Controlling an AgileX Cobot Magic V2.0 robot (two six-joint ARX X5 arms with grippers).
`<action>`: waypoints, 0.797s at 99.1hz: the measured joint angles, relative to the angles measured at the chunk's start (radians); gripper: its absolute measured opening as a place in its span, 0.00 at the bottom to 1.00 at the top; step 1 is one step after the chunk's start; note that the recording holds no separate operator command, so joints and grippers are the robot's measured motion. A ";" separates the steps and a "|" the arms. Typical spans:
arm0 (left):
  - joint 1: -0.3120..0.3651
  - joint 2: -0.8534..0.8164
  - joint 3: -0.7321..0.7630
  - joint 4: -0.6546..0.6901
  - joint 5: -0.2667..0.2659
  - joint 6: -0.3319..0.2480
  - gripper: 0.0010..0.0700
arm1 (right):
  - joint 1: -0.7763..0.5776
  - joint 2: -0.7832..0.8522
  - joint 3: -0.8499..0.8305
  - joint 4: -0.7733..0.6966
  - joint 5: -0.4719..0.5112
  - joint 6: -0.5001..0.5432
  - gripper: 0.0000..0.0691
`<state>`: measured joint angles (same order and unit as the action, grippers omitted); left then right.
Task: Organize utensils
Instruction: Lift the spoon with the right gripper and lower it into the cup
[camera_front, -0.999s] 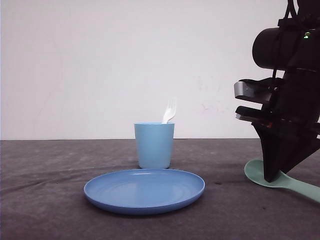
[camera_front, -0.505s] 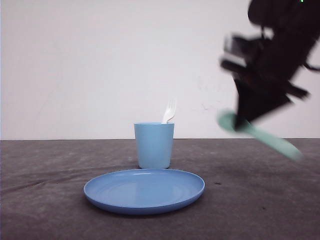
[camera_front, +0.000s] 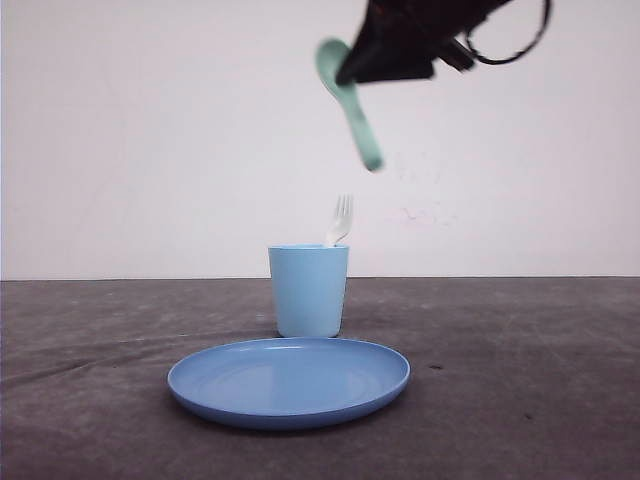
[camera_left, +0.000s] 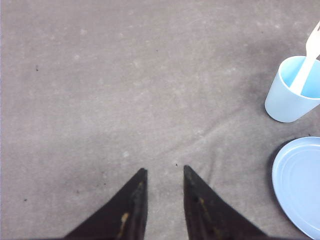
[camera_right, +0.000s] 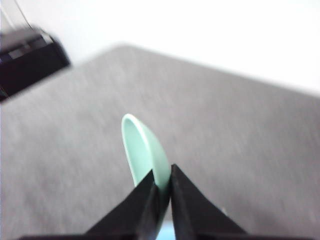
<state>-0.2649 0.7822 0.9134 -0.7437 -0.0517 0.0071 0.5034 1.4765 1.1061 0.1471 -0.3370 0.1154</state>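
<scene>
My right gripper (camera_front: 350, 72) is high in the front view, above the light blue cup (camera_front: 309, 290), shut on the mint-green spoon (camera_front: 348, 95). The spoon's bowl points up and left and its handle hangs down toward the cup. In the right wrist view the spoon (camera_right: 145, 152) is pinched edge-on between the right gripper (camera_right: 162, 176). The white fork (camera_front: 340, 220) stands in the cup, tines up; the left wrist view shows the fork (camera_left: 309, 60) in the cup (camera_left: 292, 90). My left gripper (camera_left: 164, 171) is open over bare grey cloth, holding nothing.
A round blue plate (camera_front: 288, 380) lies in front of the cup on the grey tablecloth; the left wrist view catches the plate's rim (camera_left: 280, 182). A white wall stands behind the table.
My right gripper lifted the spoon off the table at the right and carried it up and left, to above the cup. The spoon has tipped so its handle hangs downward.
</scene>
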 joint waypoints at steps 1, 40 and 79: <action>0.000 0.000 0.000 0.000 0.000 0.000 0.16 | 0.002 0.003 0.000 0.011 0.000 -0.001 0.04; 0.000 0.000 0.000 -0.001 0.000 0.000 0.16 | 0.062 0.178 0.000 0.280 0.002 -0.138 0.04; 0.000 0.000 0.000 -0.002 0.000 0.000 0.16 | 0.063 0.366 0.000 0.364 0.053 -0.161 0.04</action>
<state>-0.2649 0.7826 0.9134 -0.7456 -0.0517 0.0071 0.5663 1.8423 1.1061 0.5114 -0.2836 -0.0460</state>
